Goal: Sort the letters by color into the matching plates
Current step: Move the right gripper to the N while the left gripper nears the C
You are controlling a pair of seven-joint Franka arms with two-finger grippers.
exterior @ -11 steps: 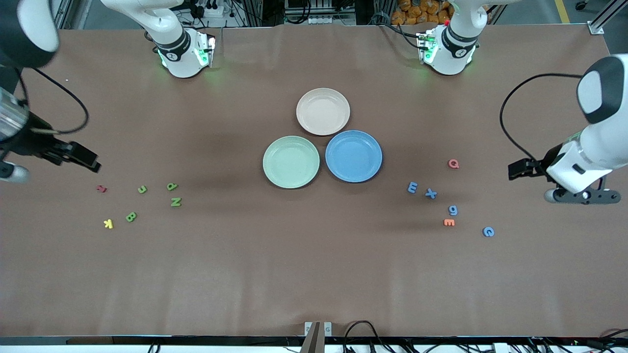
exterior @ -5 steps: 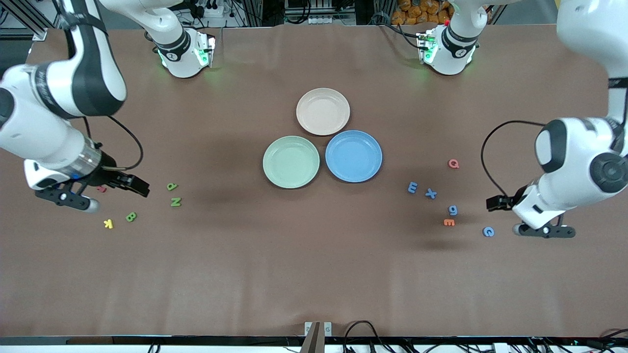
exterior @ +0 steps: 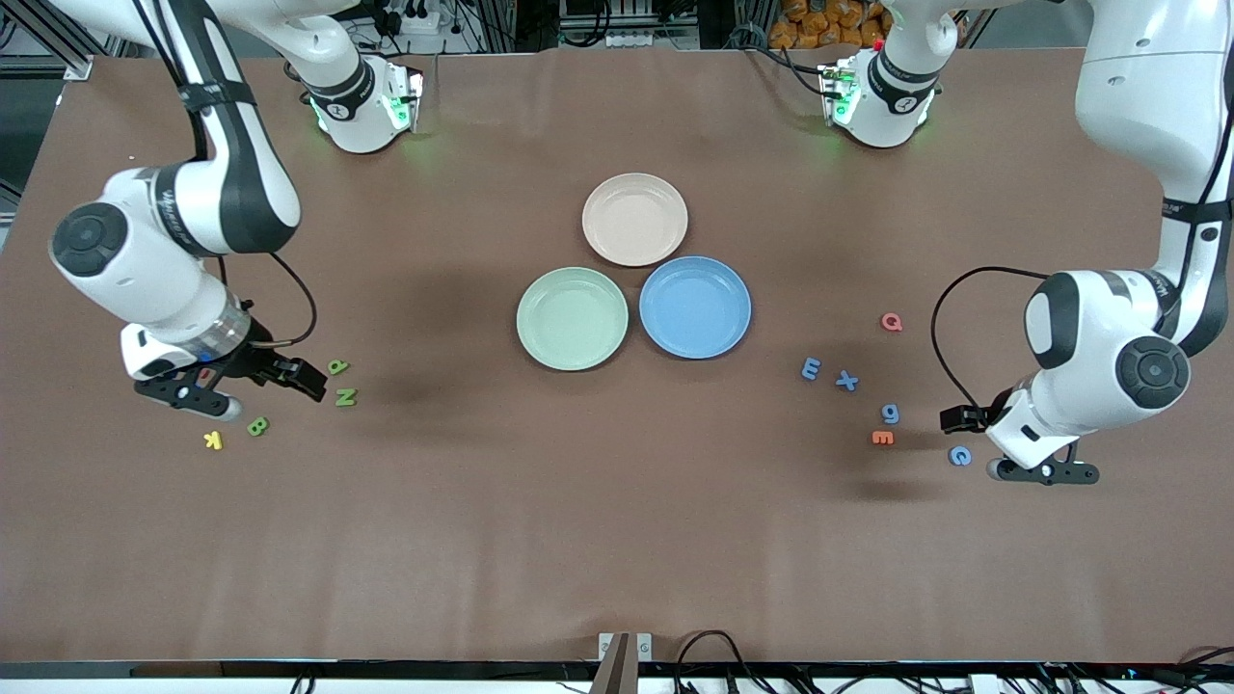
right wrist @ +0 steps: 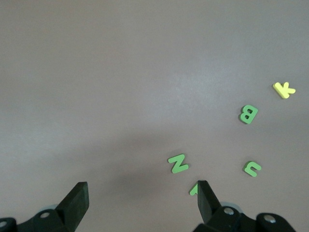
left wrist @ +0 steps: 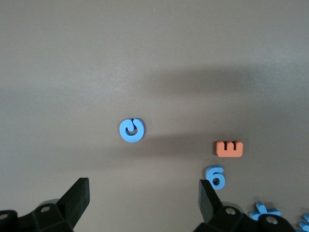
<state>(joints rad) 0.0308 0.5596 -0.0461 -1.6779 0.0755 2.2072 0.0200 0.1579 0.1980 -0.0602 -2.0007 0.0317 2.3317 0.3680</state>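
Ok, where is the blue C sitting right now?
The blue C lies on the table toward the left arm's end, nearer the front camera than the orange E and blue 6. The open left gripper hangs just over it.

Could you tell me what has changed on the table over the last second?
Both arms swung in over their letter clusters: the right gripper, open, now hangs over the green letters, and the left gripper, open, beside the blue C. Nothing was grasped; letters and plates stayed put.
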